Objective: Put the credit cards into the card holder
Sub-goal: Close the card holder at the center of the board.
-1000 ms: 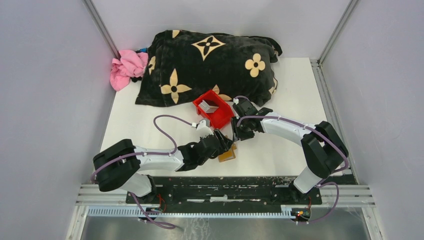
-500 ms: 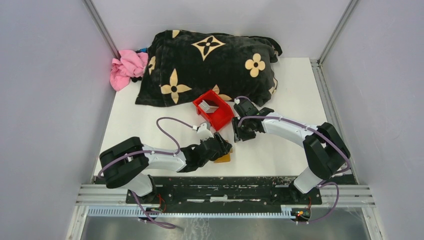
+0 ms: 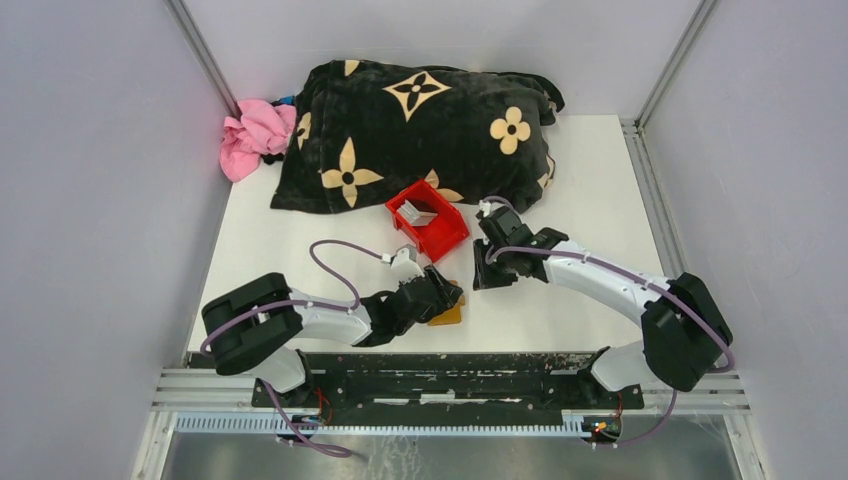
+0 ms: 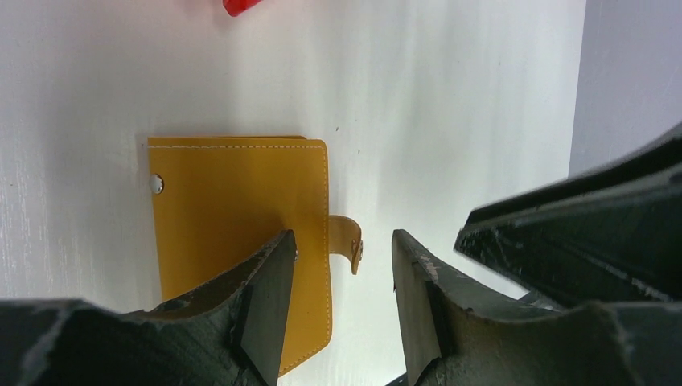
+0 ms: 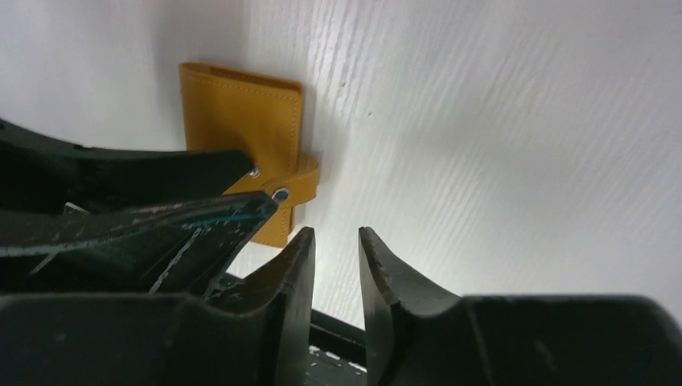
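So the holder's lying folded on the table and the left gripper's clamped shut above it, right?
No, the left gripper is open, jaws apart above the holder, as the left wrist view shows. The holder does lie folded on the table.

Tight spot is at the holder (image 3: 447, 316). Left gripper (image 3: 448, 297) sits over it, fingers (image 4: 269, 289) spread, one over the cover, strap tab in the gap. Right gripper (image 3: 479, 281) is just beside it, fingers (image 5: 293, 273) slightly apart over bare desk (image 3: 590, 200), so you've little room between the two. Bin (image 3: 450, 233) stands just behind both and blocks a straight reach back. Blanket (image 3: 420, 125) fills the far side, pink cloth (image 3: 255, 135) the far-left corner. Your open lanes are the desk right of the right arm and the desk left of the bin.
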